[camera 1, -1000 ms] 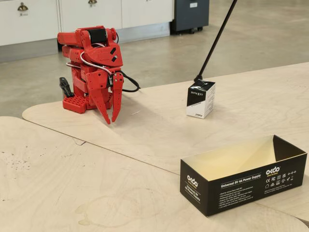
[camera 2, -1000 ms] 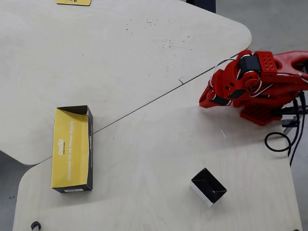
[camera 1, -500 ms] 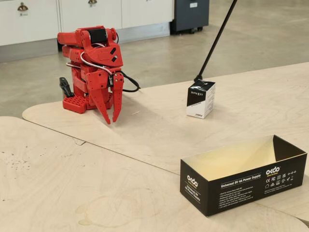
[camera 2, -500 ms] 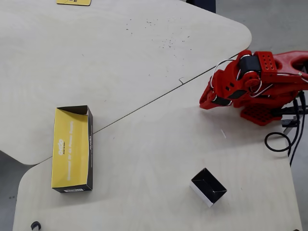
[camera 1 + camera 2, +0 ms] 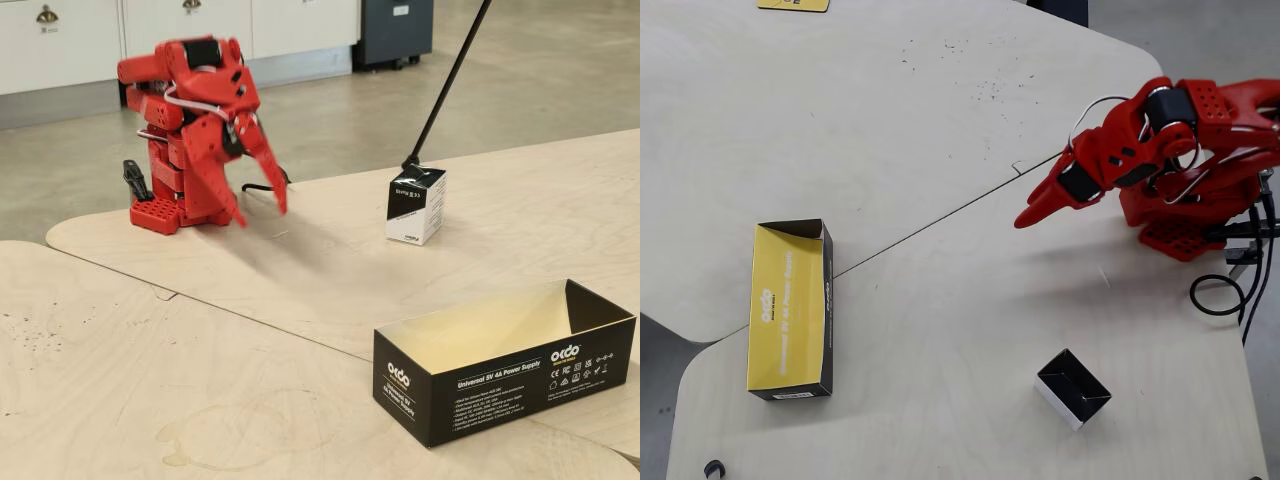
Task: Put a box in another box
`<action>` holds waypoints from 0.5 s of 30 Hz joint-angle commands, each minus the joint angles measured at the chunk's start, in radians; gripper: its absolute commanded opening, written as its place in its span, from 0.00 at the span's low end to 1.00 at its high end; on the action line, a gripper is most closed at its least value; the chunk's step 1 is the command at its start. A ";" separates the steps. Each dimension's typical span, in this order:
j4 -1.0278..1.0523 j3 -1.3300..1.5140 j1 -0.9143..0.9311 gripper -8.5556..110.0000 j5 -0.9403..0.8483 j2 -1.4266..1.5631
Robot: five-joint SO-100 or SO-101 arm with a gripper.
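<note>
the small box (image 5: 416, 204) stands upright on the pale plywood worktop (image 5: 300, 270), on its own, with white printed sides, one black side and a glossy black top; in the overhead view (image 5: 1073, 388) it sits turned at an angle near the lower right, touched by nothing. the long black box (image 5: 505, 372) lies well apart from it, topless, its yellow inside printed in white and white "universal 5v 4a power supply" print on its long side; from overhead (image 5: 790, 308) it is at the left, close to the seam where two worktop panels meet. the red arm (image 5: 1170, 150) is folded low over its base at the far side of the worktop, and its fingers (image 5: 1032, 211) point down and outward above bare wood, away from both boxes, holding nothing; they look nearly together in the overhead view, but the fixed view (image 5: 258, 202) blurs them, so i cannot tell their gap for certain. a thin black rod (image 5: 446, 85) slants down behind the small box in the fixed view.
</note>
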 commanded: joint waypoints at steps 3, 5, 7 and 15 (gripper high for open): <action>0.333 -0.966 -0.250 0.35 0.502 -0.729; 0.387 -1.077 -0.337 0.36 0.617 -0.819; 0.391 -1.124 -0.403 0.37 0.729 -0.877; 0.413 -1.143 -0.612 0.40 1.083 -0.956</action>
